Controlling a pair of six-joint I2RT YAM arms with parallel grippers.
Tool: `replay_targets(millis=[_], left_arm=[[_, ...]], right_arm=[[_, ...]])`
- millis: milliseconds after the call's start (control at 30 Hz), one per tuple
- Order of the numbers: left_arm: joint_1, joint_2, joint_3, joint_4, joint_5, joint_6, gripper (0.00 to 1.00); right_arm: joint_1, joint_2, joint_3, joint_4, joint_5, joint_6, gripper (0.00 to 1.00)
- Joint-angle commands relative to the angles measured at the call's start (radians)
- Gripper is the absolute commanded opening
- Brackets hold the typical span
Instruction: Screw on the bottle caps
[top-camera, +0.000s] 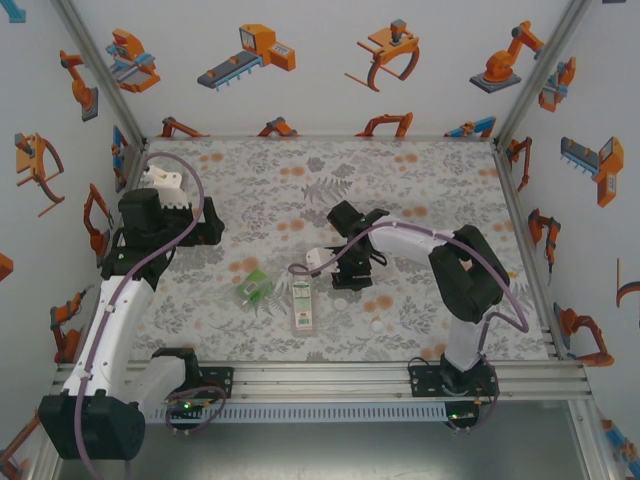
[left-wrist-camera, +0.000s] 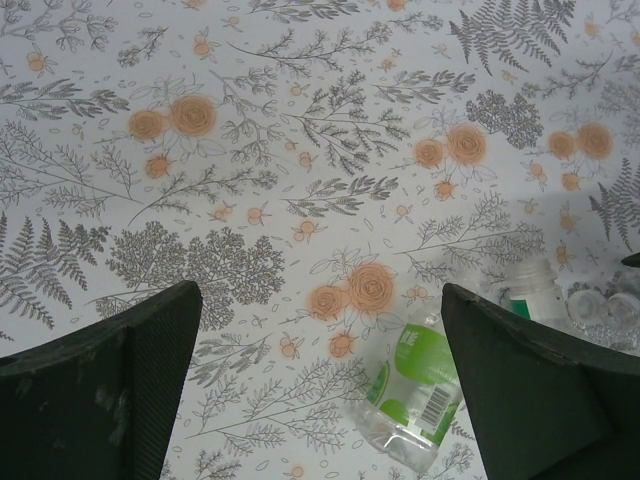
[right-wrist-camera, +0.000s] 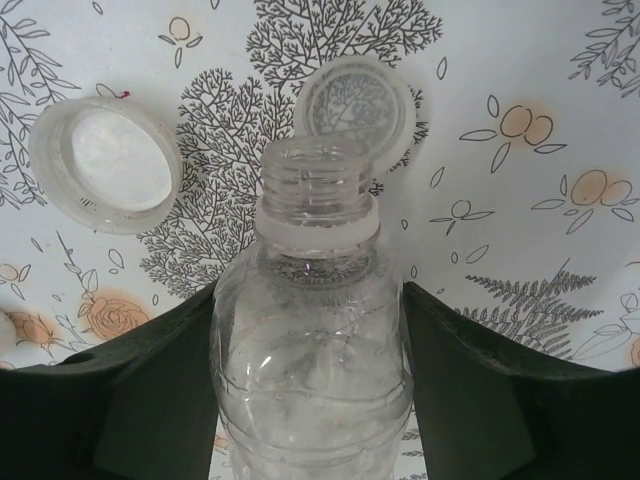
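Observation:
My right gripper is shut on the plain clear bottle, one finger pressed against each side of its body. The bottle's threaded neck is bare. Two pale bottle caps lie on the table beyond it: one hollow side up at the left, the other partly behind the neck. The green-labelled bottle lies on its side, and the white-labelled bottle lies to its right. My left gripper hovers open above the table with nothing between its fingers. The right gripper sits mid-table.
A small white cap lies near the front of the floral table cover. Printed walls close in the back and both sides. An aluminium rail carrying the arm bases runs along the near edge.

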Motion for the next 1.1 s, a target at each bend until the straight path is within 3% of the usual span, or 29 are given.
replay_targets(millis=[0,167,333,500,700,867,1067], left_arm=[[-0.004,-0.009,-0.004,-0.003,0.012,0.022,0.97],[-0.005,-0.007,-0.015,0.032,0.094,0.017,0.97],[-0.007,-0.006,-0.037,0.136,0.307,-0.02,0.97],[-0.042,0.015,-0.072,0.375,0.6,-0.113,0.97],[-0.208,0.03,-0.083,0.614,0.653,-0.177,0.99],[-0.296,0.072,-0.135,1.004,0.697,-0.338,0.99],[-0.395,0.144,-0.104,1.269,0.74,-0.434,0.99]], right_arm=[[0.0,-0.068,-0.048,0.069,-0.025,0.091,0.53],[-0.011,-0.193,-0.116,0.168,-0.035,0.26,0.51],[-0.032,-0.343,-0.187,0.342,-0.043,0.515,0.49],[-0.042,-0.461,-0.195,0.451,0.022,0.796,0.48],[-0.045,-0.588,-0.145,0.525,-0.007,1.057,0.48],[-0.045,-0.688,-0.108,0.648,-0.055,1.18,0.48],[-0.045,-0.78,-0.058,0.864,-0.229,1.292,0.5]])
